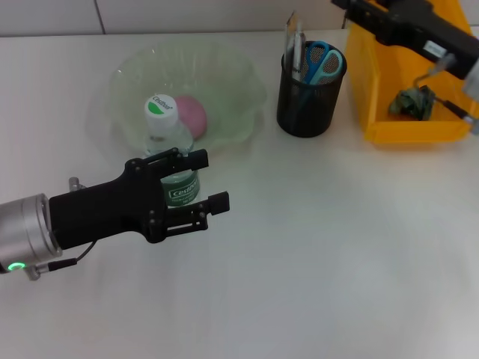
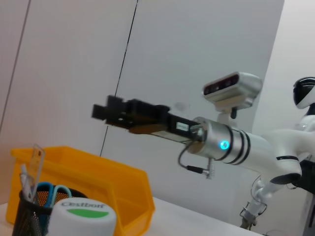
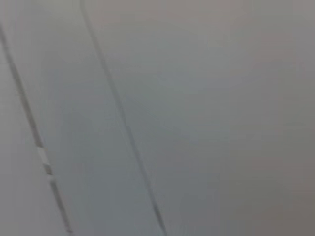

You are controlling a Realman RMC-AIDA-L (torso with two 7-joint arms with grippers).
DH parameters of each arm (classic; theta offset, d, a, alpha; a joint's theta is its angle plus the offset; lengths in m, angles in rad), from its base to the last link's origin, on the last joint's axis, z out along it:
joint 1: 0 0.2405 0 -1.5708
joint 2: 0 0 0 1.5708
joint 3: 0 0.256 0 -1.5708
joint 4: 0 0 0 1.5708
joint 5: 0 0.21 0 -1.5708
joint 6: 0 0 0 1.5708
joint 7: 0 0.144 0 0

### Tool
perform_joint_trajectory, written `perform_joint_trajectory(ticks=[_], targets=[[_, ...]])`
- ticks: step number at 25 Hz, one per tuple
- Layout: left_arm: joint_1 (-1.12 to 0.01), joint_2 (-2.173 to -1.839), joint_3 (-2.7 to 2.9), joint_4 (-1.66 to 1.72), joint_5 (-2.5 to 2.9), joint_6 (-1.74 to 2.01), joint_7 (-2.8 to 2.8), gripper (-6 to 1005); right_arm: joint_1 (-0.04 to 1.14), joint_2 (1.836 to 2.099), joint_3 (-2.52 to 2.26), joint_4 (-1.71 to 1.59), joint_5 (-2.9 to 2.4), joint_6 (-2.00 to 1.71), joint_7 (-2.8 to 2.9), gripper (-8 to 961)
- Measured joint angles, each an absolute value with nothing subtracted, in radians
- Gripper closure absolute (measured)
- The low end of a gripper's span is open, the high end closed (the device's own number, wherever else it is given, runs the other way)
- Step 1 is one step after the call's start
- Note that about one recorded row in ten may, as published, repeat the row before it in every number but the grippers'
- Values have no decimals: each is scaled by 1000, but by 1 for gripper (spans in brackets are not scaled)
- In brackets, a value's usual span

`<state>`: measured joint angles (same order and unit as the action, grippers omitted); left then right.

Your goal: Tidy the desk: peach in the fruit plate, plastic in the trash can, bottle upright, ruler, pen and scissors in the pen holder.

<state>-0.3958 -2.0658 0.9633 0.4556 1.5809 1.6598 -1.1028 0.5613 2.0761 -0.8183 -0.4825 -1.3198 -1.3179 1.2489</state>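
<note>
The bottle [image 1: 182,191] stands upright just in front of the fruit plate [image 1: 239,90], its white and green cap [image 2: 83,212] at the top. My left gripper [image 1: 208,179] reaches in from the left, its two black fingers open around the bottle's label. The pink peach [image 1: 193,114] lies in the clear green plate. Blue-handled scissors [image 1: 323,61], the ruler [image 1: 291,36] and the pen [image 1: 300,51] stand in the black mesh pen holder [image 1: 308,101]. Crumpled green plastic [image 1: 410,103] lies in the yellow trash can [image 1: 374,90]. My right gripper [image 2: 106,112] hovers high over the trash can.
The right arm [image 1: 408,26] stretches across the trash can's top. Bare white desk lies in front and to the right of the bottle. A grey wall stands behind the desk.
</note>
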Motion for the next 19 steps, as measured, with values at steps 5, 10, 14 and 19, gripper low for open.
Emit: perform_joint_trajectory(ticks=[5, 10, 14, 19], targets=[[-384, -2062, 963, 456, 1580, 1689, -1103, 201, 447, 2070, -817, -613, -1449, -1560, 1248, 348], [-346, -2048, 956, 464, 1580, 1717, -1103, 201, 368, 2065, -808, -639, -1638, -1731, 1160, 209], [-320, -2032, 947, 463, 1581, 1737, -1103, 201, 334, 2072, -807, -633, -1763, -1789, 1087, 147], [-298, -2016, 947, 458, 1593, 1749, -1103, 201, 308, 2078, -807, -590, -1815, -1826, 1027, 147]])
